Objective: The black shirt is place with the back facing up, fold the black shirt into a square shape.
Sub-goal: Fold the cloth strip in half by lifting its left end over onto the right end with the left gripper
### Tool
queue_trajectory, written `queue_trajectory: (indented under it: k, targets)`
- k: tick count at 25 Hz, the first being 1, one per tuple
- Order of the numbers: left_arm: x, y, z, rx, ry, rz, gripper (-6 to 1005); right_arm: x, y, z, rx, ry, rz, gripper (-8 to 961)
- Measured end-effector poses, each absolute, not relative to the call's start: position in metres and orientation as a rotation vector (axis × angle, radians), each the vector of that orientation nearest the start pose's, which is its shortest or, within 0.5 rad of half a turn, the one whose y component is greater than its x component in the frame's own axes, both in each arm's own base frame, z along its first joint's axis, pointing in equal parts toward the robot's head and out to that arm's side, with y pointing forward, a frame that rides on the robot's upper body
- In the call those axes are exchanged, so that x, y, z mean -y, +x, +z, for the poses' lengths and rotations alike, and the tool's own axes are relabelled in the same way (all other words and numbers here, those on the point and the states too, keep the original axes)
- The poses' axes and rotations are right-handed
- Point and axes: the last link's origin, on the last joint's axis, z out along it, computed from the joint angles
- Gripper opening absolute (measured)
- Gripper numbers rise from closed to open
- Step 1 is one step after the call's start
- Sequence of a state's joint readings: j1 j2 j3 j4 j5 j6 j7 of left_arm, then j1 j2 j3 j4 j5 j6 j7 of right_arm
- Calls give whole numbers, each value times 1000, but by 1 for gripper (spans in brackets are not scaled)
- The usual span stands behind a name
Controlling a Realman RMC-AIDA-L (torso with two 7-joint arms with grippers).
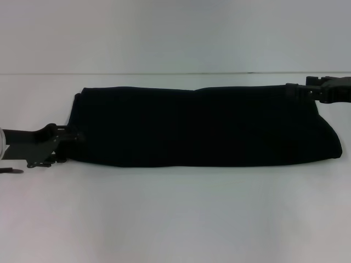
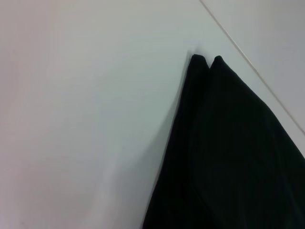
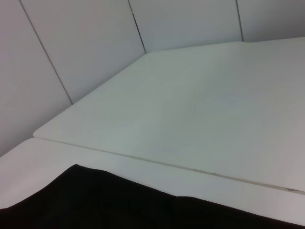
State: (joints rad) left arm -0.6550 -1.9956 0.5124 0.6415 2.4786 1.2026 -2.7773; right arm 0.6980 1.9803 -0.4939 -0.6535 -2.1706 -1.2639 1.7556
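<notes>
The black shirt (image 1: 203,126) lies on the white table (image 1: 175,213) as a long band folded lengthwise, running left to right. No lettering shows. My left gripper (image 1: 70,137) sits at the band's left end, at its near corner, touching the cloth. My right gripper (image 1: 299,90) is at the far corner of the right end, over the cloth's edge. In the left wrist view the shirt (image 2: 233,157) shows two stacked corner tips, one layer over the other. The right wrist view catches only the shirt's far edge (image 3: 119,205).
A seam line (image 1: 164,74) crosses the table just behind the shirt, and the same seam (image 3: 190,169) appears in the right wrist view. Pale wall panels (image 3: 86,43) stand beyond the table's far edge. Bare white table surface lies in front of the shirt.
</notes>
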Motion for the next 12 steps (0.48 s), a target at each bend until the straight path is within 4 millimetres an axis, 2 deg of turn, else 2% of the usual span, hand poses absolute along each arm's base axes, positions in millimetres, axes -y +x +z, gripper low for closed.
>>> queue_trajectory:
  k: [2,8,12]
  targets:
    - [-384,-324,42,-2799,2138,603,782,-415,271,65,-978,-2327,547,837]
    - [-385,-325,38,-2735,2214,653,684,-415,271,65,-976,-2325,544,835]
    - [-384,-328,36,-2745,2213,652,534,-414,272,64,-981,-2324,544,835]
